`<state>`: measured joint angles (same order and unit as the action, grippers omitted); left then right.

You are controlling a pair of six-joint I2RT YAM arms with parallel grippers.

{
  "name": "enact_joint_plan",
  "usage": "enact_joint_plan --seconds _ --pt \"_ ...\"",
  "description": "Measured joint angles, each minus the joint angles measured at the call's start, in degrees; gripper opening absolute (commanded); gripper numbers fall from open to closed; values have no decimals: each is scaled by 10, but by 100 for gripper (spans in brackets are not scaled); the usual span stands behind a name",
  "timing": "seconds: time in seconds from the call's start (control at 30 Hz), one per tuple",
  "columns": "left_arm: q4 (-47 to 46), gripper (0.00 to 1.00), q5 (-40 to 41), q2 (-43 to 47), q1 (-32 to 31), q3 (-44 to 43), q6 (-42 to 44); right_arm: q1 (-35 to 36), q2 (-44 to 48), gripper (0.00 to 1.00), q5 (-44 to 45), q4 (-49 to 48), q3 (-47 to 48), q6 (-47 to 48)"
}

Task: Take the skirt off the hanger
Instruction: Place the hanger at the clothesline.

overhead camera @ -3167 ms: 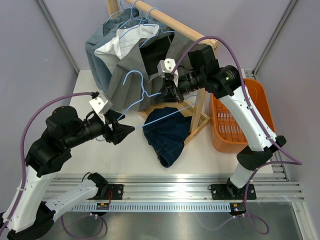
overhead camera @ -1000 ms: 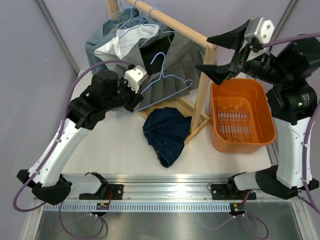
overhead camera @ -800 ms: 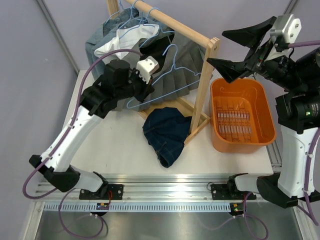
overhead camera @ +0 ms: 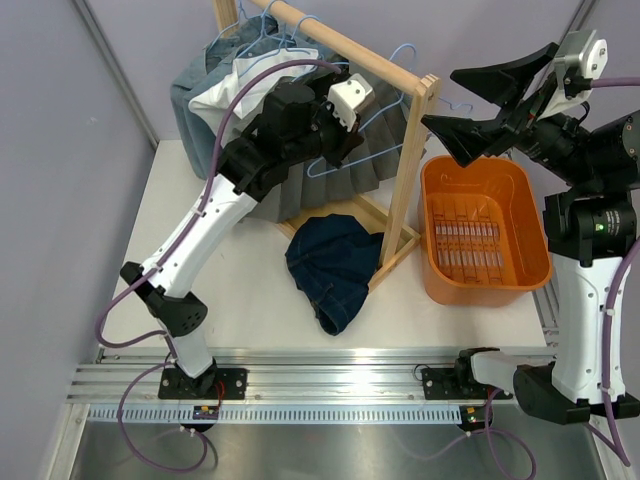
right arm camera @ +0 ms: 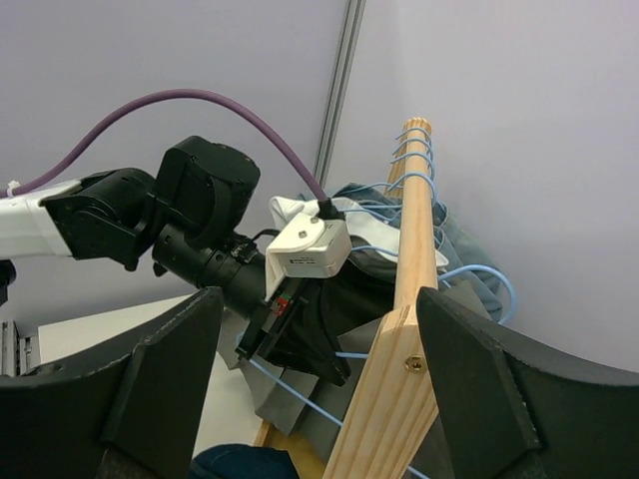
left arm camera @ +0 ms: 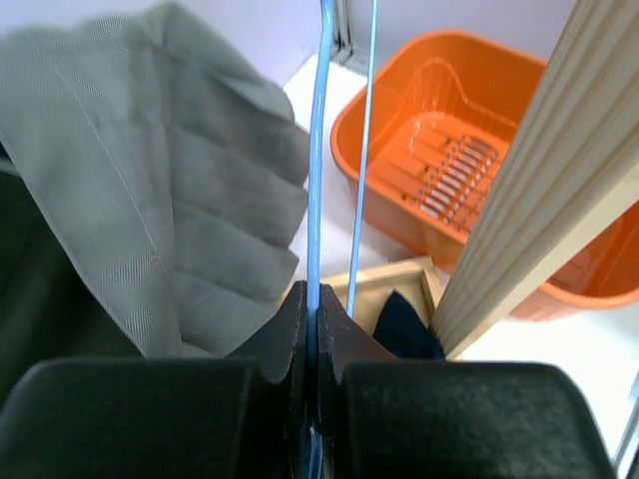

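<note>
The left gripper (overhead camera: 336,148) grips an empty blue wire hanger (overhead camera: 350,162) beside the wooden rack (overhead camera: 408,170); the right gripper (overhead camera: 441,99) gapes above the orange basket (overhead camera: 427,232).

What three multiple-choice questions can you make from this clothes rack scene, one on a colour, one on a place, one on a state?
1. What colour is the basket?
A. orange
B. green
C. white

2. Where does the dark blue garment lie?
A. over the wooden rail
B. inside the basket
C. on the table at the foot of the rack

3. How is the left claw?
A. wide open
B. shut on the blue hanger wire
C. resting on the table

Answers:
1 A: its walls are plainly orange in the top view.
2 C: it lies crumpled on the white tabletop by the rack's base.
3 B: the left wrist view shows it closed with the wire pinched in it.
</note>
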<state>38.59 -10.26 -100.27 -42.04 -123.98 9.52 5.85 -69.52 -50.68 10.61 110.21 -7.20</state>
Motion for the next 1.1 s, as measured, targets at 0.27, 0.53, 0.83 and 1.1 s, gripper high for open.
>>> enact_joint_plan --seconds 0.27,0.53,0.83,1.1 --pt "-28 0 1 -32 -8 -39 0 -4 14 86 -1 -25 -23 -17" --pt "-61 0 5 -37 -12 -42 -1 -8 18 86 -10 -38 -35 -28" --pt "-88 0 12 -30 -24 -44 0 -19 19 86 -10 -52 -39 -36" --pt "-108 0 24 68 -34 75 3 -51 19 86 -10 -61 -39 -36"
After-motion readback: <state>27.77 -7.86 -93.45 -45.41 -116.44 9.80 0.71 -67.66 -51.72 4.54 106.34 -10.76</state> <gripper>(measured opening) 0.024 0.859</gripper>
